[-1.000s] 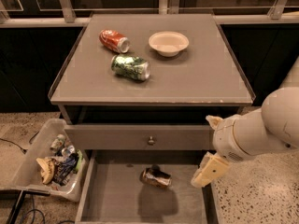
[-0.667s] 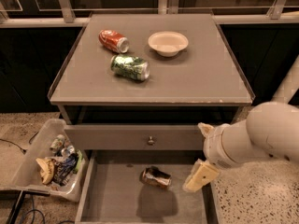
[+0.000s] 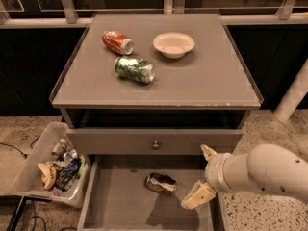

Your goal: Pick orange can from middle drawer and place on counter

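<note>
Your end effector hangs released, fingers spread, over one side of the middle drawer, the orange can lying near it toward the drawer's centre.

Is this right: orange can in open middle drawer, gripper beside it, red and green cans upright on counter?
No: camera view shows red can and green can lying on their sides on counter. Rest holds: orange can in middle drawer, gripper beside it.
</note>
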`<state>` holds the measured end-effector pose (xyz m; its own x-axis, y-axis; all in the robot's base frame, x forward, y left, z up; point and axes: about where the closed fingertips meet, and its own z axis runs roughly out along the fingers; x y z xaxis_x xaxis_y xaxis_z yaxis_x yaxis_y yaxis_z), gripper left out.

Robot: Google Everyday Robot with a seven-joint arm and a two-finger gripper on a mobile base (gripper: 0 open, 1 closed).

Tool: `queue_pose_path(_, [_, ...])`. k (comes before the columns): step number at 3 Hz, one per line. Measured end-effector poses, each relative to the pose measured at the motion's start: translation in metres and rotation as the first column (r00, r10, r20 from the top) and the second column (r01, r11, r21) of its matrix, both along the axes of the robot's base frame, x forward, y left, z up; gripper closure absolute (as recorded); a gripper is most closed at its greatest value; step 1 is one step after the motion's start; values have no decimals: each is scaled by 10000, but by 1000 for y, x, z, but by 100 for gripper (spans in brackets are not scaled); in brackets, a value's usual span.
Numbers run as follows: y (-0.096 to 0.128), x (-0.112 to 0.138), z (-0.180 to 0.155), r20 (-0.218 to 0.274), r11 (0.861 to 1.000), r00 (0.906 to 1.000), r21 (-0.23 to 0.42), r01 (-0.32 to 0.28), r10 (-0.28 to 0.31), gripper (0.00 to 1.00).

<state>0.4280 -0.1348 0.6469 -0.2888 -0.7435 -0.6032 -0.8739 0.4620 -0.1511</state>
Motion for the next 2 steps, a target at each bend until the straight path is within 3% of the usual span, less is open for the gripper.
queue_pose_path(1, [5, 0, -43, 140, 9983, 9984, 224, 542, -546, 0])
queue_pose_path(2, [13, 5, -91, -300, 9953, 9957, 396, 888, -877, 0])
